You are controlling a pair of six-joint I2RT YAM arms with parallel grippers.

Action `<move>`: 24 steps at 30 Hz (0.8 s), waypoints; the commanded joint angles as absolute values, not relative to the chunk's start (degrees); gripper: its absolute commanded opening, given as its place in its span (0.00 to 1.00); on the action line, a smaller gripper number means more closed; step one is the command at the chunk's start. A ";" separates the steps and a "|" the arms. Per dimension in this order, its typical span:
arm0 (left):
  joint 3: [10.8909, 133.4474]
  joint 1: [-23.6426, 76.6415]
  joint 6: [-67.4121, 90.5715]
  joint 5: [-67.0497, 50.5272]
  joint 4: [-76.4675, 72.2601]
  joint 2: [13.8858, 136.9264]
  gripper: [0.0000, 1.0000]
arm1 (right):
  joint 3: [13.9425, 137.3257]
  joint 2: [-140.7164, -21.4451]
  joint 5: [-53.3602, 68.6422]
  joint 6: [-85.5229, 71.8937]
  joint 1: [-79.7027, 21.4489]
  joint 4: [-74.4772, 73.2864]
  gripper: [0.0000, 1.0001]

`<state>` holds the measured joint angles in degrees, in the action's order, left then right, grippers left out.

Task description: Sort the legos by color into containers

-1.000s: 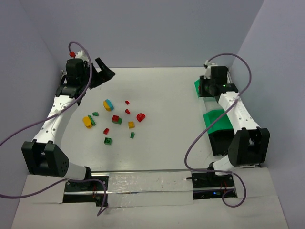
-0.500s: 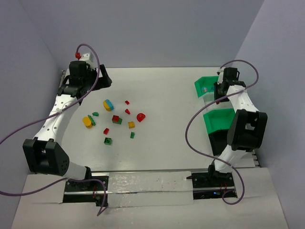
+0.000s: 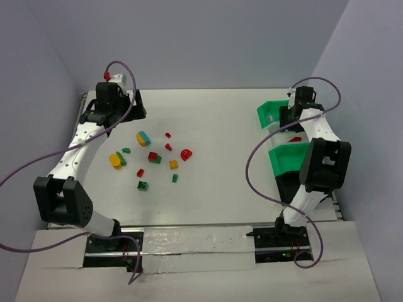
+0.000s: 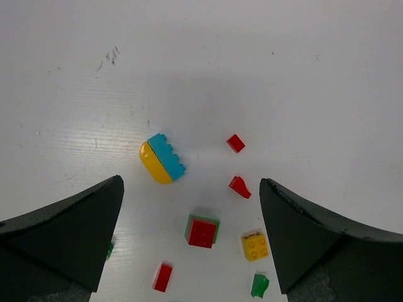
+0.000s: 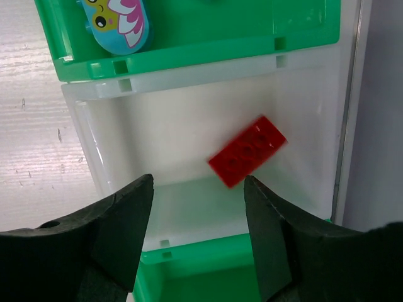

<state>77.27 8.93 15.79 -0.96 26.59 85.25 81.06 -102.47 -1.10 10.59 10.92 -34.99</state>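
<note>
Several loose legos lie left of centre: a yellow-and-blue piece, a red-on-green brick, a yellow brick, and small red and green bits. My left gripper hangs open above them, holding nothing. My right gripper is open over the containers at the right. A red brick, blurred, is free of the jaws inside a pale white bin, between two green bins.
The far green bin holds a light-blue toy with a cartoon face. A second green bin and a dark bin line the right edge. Purple walls close in the table; cables loop off both arms.
My right gripper swung right from the far green bin to the pale bin, then opened, and the red brick now shows inside that bin. My left gripper sank slightly, still open.
</note>
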 commanded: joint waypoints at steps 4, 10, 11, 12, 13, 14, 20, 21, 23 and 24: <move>76.12 9.18 16.89 5.61 27.57 86.64 0.97 | 83.75 -95.57 3.07 8.47 11.08 -37.32 0.75; 74.09 10.67 23.90 12.82 27.61 89.59 0.92 | 86.04 -91.98 5.38 5.31 6.86 -38.07 0.92; 74.09 11.14 24.27 14.20 27.67 89.93 0.91 | 86.12 -91.37 5.50 5.06 5.65 -37.99 0.92; 74.09 11.25 24.62 14.50 27.69 90.41 0.91 | 86.13 -91.23 5.54 4.81 5.36 -37.97 0.92; 73.98 11.47 25.50 15.16 27.69 91.03 0.90 | 85.99 -90.90 5.50 4.53 4.41 -37.90 0.92; 73.84 11.75 26.52 16.00 27.69 91.69 0.89 | 85.80 -90.48 5.45 4.25 3.20 -37.80 0.93; 76.27 12.13 31.52 16.53 30.82 98.55 0.89 | 85.86 -90.44 5.70 3.09 0.28 -37.87 0.93; 76.37 12.13 31.72 16.44 30.93 99.36 0.89 | 85.95 -90.44 6.29 2.75 -1.48 -37.88 0.93; 77.13 12.13 31.82 15.89 31.27 102.12 0.89 | 86.20 -90.35 7.08 2.31 -2.42 -37.88 0.93; 77.48 12.21 31.82 15.51 31.29 102.99 0.89 | 86.37 -90.27 7.50 2.13 -2.85 -37.73 0.94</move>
